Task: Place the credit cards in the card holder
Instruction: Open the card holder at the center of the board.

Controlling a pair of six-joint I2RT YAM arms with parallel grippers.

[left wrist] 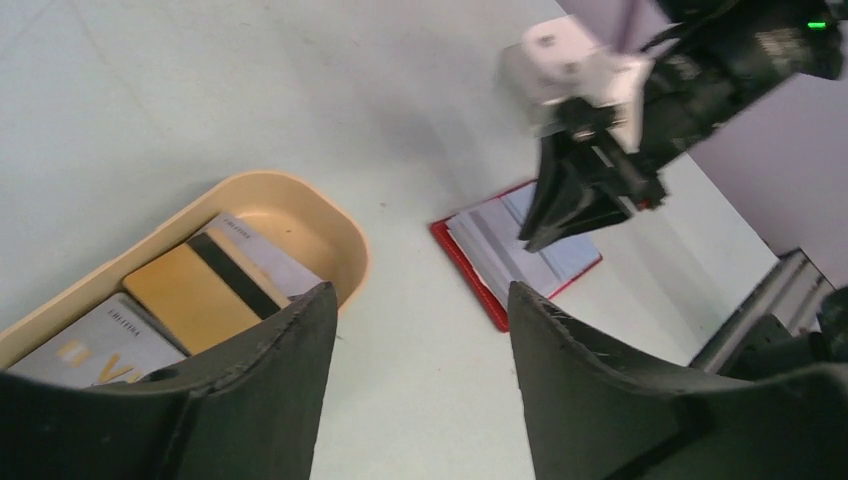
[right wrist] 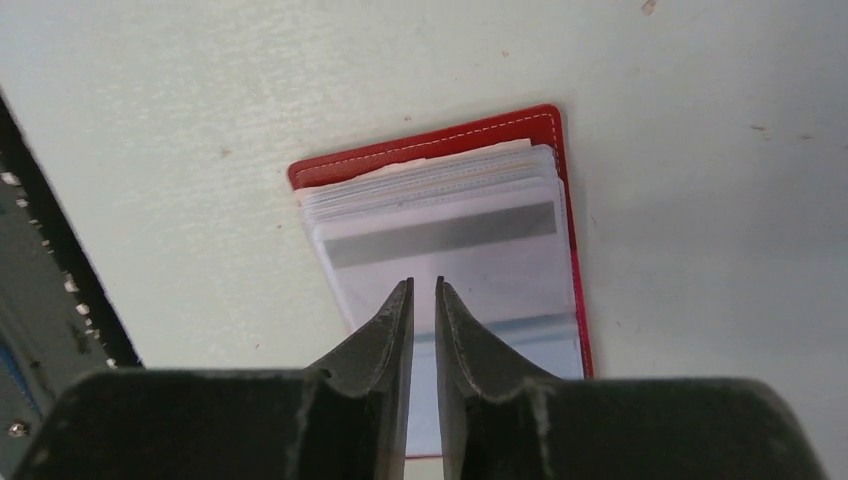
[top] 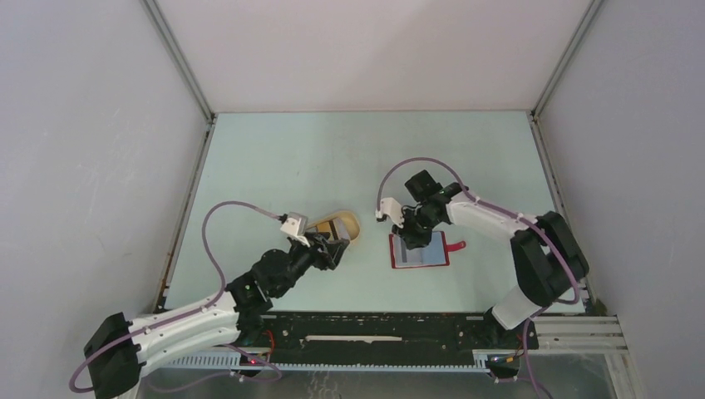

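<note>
Under the right claw (top: pixel 413 239), the red card holder (top: pixel 426 258) lies open on the table, clear pockets up, its snap tab (top: pixel 456 245) pointing right. A striped card (right wrist: pixel 440 235) sits in the top pocket. That claw's jaws stand almost together, tips at the pocket; whether they pinch anything cannot be told. More credit cards (left wrist: pixel 205 290), one orange-gold and some silvery, lie in the beige tray (left wrist: pixel 300 190) left of the holder, apart from it. The left claw (left wrist: pixel 420 290) hangs spread wide at the tray's edge, holding nothing. White walls (top: pixel 366 50) fence the pale green table (top: pixel 332 158).
</note>
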